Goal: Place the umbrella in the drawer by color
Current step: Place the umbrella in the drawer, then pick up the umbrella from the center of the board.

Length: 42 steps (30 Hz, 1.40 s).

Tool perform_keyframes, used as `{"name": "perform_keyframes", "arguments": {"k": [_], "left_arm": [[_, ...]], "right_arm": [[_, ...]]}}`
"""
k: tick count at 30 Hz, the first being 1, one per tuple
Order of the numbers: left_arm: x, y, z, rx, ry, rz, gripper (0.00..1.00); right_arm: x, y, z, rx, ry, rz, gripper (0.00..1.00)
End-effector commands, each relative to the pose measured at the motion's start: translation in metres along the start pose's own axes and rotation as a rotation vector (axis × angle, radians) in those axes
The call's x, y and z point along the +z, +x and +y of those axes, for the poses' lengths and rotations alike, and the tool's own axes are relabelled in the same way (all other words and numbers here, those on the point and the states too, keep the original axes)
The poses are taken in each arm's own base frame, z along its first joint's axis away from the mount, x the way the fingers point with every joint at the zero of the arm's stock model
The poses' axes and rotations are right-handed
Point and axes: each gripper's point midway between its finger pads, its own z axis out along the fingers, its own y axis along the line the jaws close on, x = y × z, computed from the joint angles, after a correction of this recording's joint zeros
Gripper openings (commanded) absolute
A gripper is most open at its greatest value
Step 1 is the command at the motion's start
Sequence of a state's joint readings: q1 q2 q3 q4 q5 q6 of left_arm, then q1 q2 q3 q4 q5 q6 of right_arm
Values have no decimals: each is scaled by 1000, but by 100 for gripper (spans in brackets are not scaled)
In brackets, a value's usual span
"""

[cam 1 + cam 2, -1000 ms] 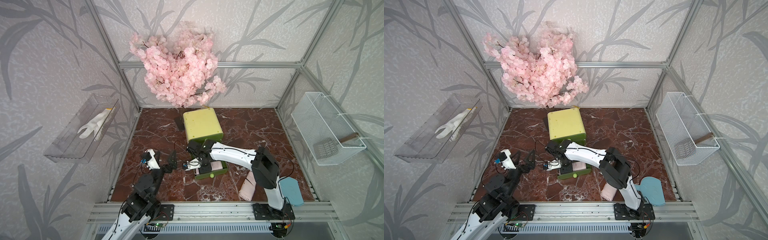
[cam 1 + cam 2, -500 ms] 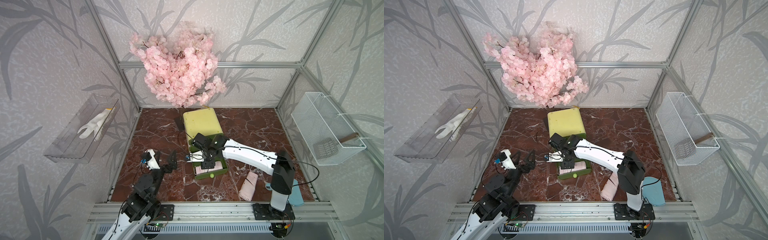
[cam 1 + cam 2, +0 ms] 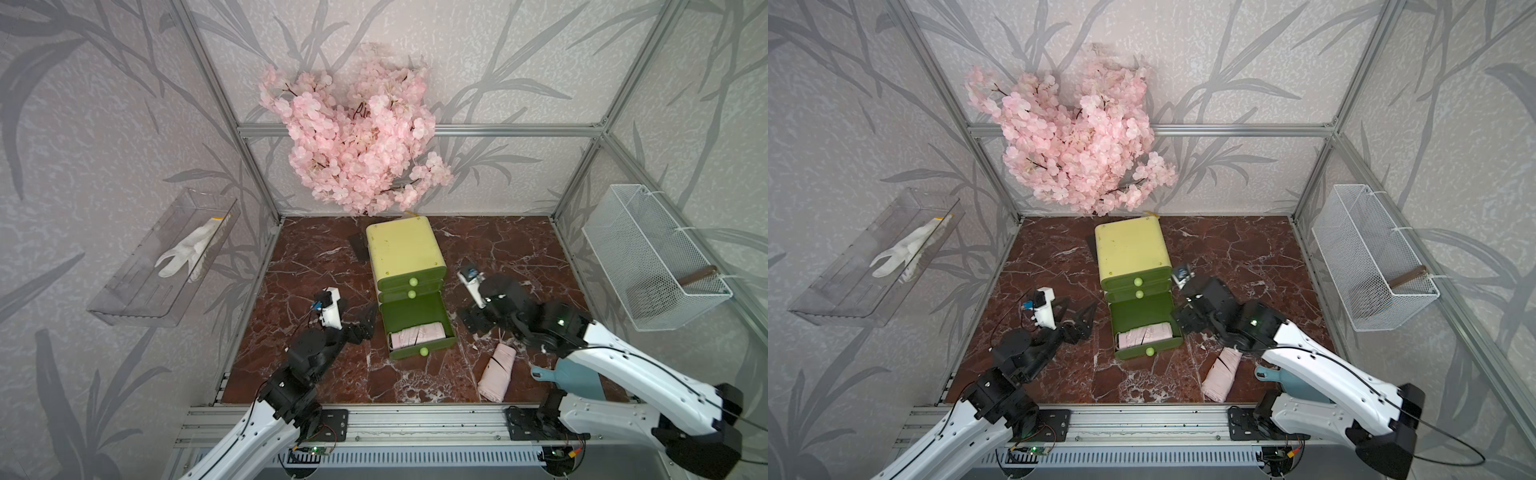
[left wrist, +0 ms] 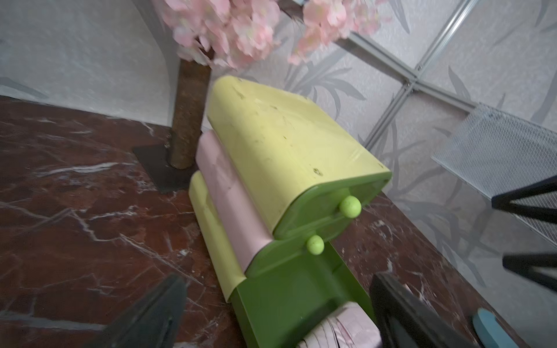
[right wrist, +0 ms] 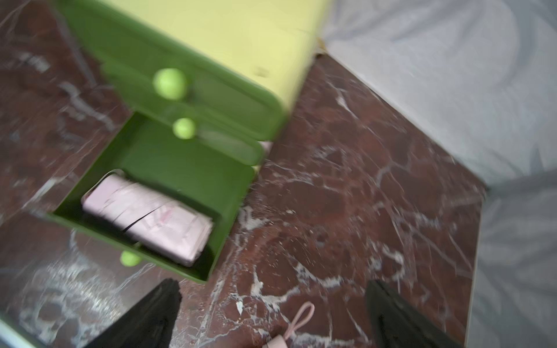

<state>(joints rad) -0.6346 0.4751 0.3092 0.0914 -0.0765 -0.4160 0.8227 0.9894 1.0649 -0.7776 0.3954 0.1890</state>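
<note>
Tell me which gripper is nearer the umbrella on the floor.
Right. The right gripper hangs by the strap end of the umbrella; the left gripper sits left of the open drawer, farther off.

Your left gripper [image 3: 1077, 310] is raised with its jaws spread wide and empty, while your right gripper [image 5: 272, 287], on an arm stretched forward, is raised too, jaws wide apart and empty.

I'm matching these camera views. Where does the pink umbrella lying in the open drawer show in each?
In a top view: pink umbrella at the open drawer's knob end.
In a top view: same spot.
Left wrist: in the drawer, cut off by the frame edge.
Right wrist: in the drawer, blurred.
Shared landmark: yellow cabinet top.
</note>
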Motion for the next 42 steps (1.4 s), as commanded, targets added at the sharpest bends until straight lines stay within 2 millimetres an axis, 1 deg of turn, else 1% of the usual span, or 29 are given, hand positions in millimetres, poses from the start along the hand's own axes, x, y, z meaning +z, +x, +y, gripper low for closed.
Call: {"name": "perform_keyframes", "arguments": {"k": [1, 3, 4, 6, 9, 11, 14, 16, 18, 22, 24, 25, 26, 29, 30, 31, 34, 35, 38, 40, 42], "left_arm": [[7, -14, -40, 57, 147, 16, 100], [10, -10, -50, 85, 174, 24, 100], [10, -9, -54, 98, 185, 26, 100], [9, -9, -63, 129, 216, 29, 100], [7, -5, -72, 168, 253, 49, 100], [5, -4, -74, 172, 269, 51, 100], [3, -2, -74, 180, 268, 51, 100], [2, -2, -72, 183, 262, 48, 100], [2, -2, -73, 186, 265, 46, 100], [2, -1, -77, 188, 285, 56, 100], [1, 0, -80, 191, 300, 59, 100], [0, 0, -80, 191, 305, 58, 100], [0, 0, -80, 192, 305, 57, 100], [0, 0, -80, 196, 306, 52, 100], [0, -1, -82, 195, 311, 47, 100], [0, -1, -82, 195, 315, 46, 100], [3, 0, -85, 190, 323, 49, 100], [5, 1, -86, 188, 326, 54, 100], [10, 3, -90, 183, 339, 67, 100], [14, 3, -97, 182, 360, 70, 100], [16, 2, -110, 191, 407, 65, 100]], "right_arm": [[1, 62, -26, 434, 49, 137, 100], [9, 103, -20, 550, 42, 218, 100], [15, 116, -16, 606, 39, 243, 99], [26, 154, -11, 758, 85, 338, 99], [43, 189, 2, 874, 101, 441, 99], [51, 204, 8, 904, 105, 483, 100], [55, 225, 6, 928, 165, 532, 99], [58, 234, 6, 944, 178, 547, 99], [65, 239, 11, 956, 161, 558, 98], [82, 246, 12, 930, 157, 585, 94], [90, 247, 11, 890, 156, 583, 87], [92, 246, 8, 874, 171, 580, 87], [94, 245, 5, 848, 187, 574, 81], [99, 233, -2, 776, 201, 536, 60], [100, 227, -4, 756, 201, 517, 49], [101, 221, -6, 744, 204, 496, 45], [99, 193, -17, 737, 215, 390, 43], [98, 178, -19, 741, 203, 333, 43], [88, 126, -25, 729, 126, 124, 40], [72, 88, -33, 764, 83, -47, 40], [57, 57, -40, 806, 43, -200, 39]]}}
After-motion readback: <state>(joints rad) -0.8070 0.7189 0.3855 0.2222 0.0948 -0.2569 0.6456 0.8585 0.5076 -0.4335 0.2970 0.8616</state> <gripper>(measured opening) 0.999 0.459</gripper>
